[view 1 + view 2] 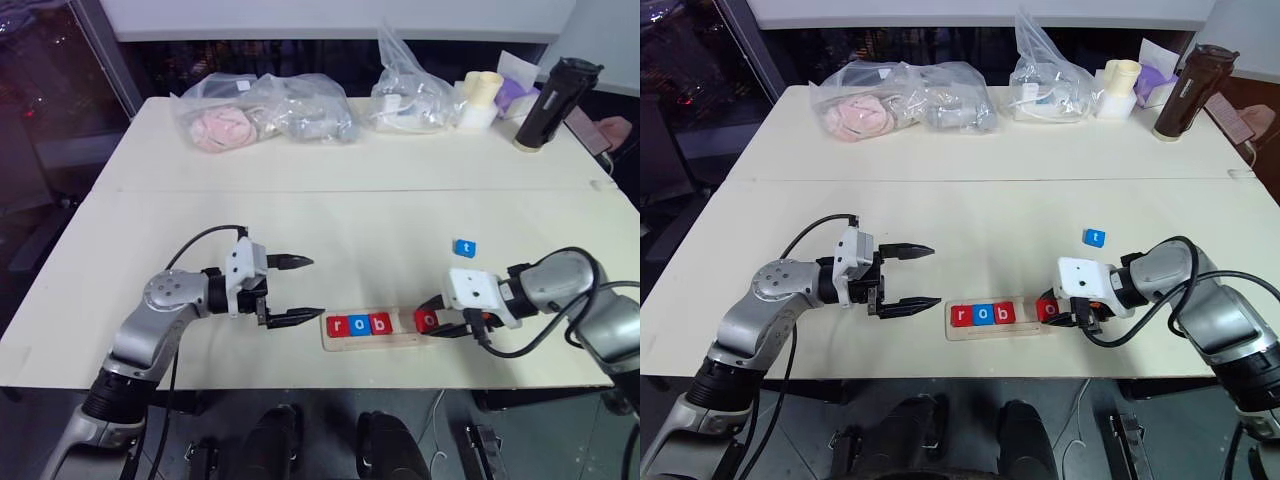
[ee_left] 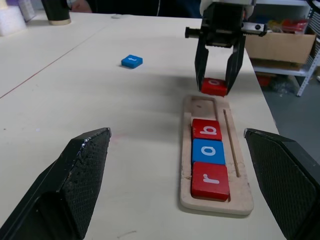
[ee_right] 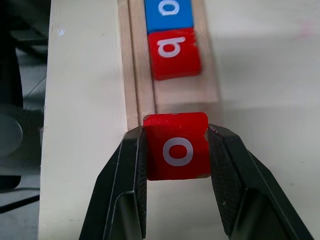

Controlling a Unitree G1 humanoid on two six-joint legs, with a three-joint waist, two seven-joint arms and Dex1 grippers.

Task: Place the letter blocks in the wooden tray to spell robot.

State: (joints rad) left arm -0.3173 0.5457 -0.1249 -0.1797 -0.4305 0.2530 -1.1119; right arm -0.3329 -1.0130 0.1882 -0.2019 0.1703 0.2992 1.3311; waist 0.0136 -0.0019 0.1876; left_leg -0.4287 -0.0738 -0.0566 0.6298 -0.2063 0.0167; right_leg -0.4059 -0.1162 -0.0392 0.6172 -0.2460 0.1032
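Observation:
The wooden tray (image 1: 408, 340) lies near the table's front edge. In its groove sit a red r (image 1: 335, 325), a blue o (image 1: 358, 324) and a red b (image 1: 381, 323), side by side from the left. My right gripper (image 1: 432, 325) is shut on a red o block (image 3: 176, 146), which hangs just over the tray's empty right end (image 2: 202, 106). Farther back on the table, apart from the tray, a blue t block (image 1: 465, 248) lies flat. My left gripper (image 1: 305, 290) is open with nothing in it, just left of the tray.
Clear plastic bags (image 1: 265, 110) holding soft items lie along the far side, another bag (image 1: 410, 95) beside them. A cream cup stack (image 1: 480, 95) and a dark bottle (image 1: 555, 105) stand at the back right. A person's hand (image 1: 615, 130) rests at the far right edge.

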